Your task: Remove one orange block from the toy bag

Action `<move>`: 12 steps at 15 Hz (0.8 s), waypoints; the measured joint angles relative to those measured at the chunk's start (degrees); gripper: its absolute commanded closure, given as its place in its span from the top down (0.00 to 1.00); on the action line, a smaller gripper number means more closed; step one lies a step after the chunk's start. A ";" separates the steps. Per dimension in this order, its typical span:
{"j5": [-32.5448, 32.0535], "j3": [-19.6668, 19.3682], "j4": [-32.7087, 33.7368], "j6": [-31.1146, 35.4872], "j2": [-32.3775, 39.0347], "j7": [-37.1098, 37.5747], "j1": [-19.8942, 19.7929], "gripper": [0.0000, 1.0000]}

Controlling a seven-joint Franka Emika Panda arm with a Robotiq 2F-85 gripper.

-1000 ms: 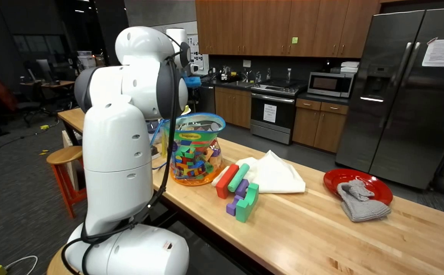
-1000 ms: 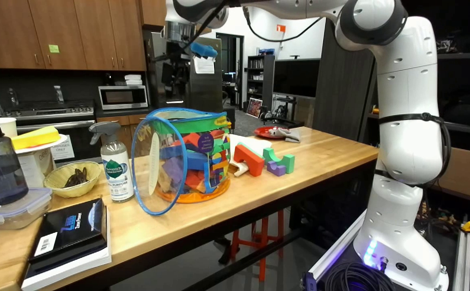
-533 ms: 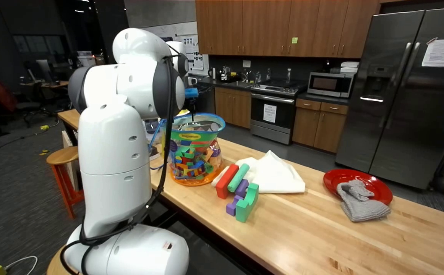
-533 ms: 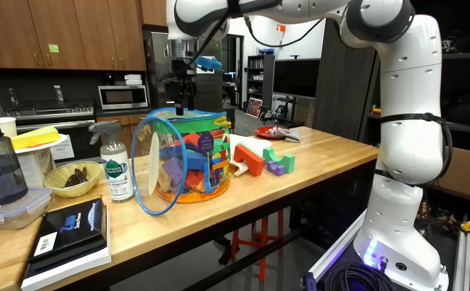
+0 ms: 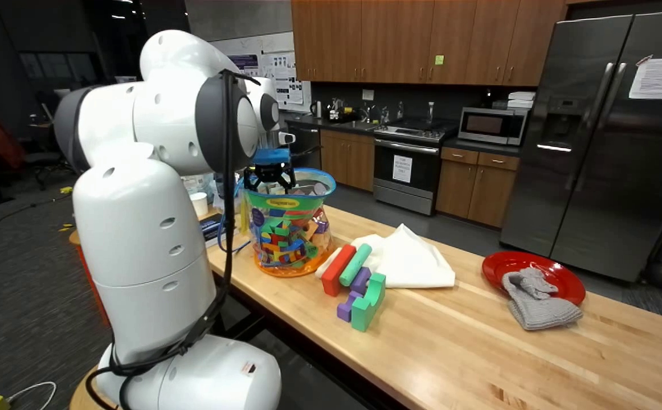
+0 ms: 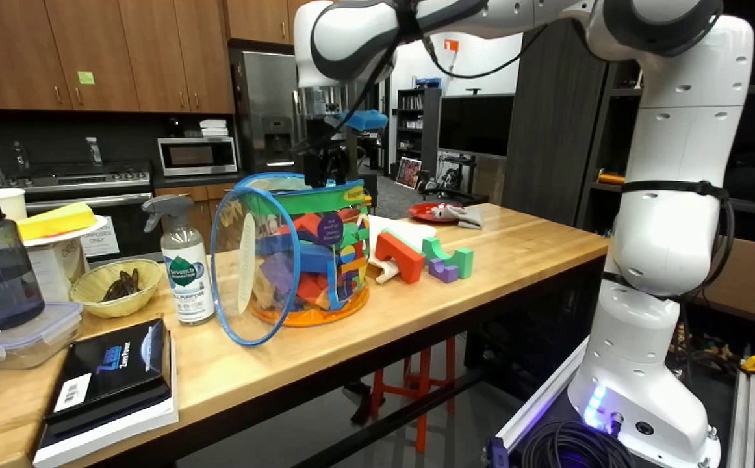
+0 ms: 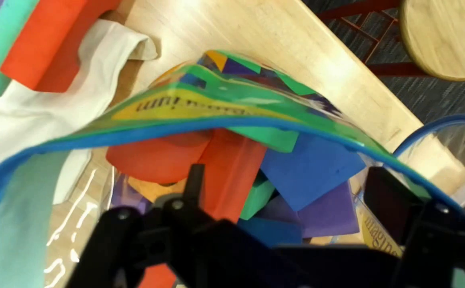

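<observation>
The toy bag is clear with blue trim and stands upright on its orange base; it also shows in an exterior view. In the wrist view its blue rim curves over red, blue, purple and green blocks. An orange-tan block lies inside at left, partly behind a red block. My gripper is open and empty above the blocks, its fingers wide apart. In both exterior views the gripper hangs over the bag's mouth, fingertips near rim height.
The bag's round lid hangs open beside a spray bottle. A red block, green blocks and purple ones lie by a white cloth. A red plate holds a grey cloth.
The gripper has come down from above the bag to its mouth and turned. It has moved sideways and closer to the arm's base. The bag and loose blocks have not moved.
</observation>
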 measured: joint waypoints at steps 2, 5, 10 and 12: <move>-0.43 0.03 -3.72 4.55 -2.42 2.48 -0.02 1.00; -1.60 0.56 -7.76 10.79 -4.81 5.54 0.04 1.00; -3.76 1.89 -11.22 16.48 -5.67 8.18 0.21 1.00; -4.74 1.92 -11.44 17.50 -5.67 8.39 0.18 1.00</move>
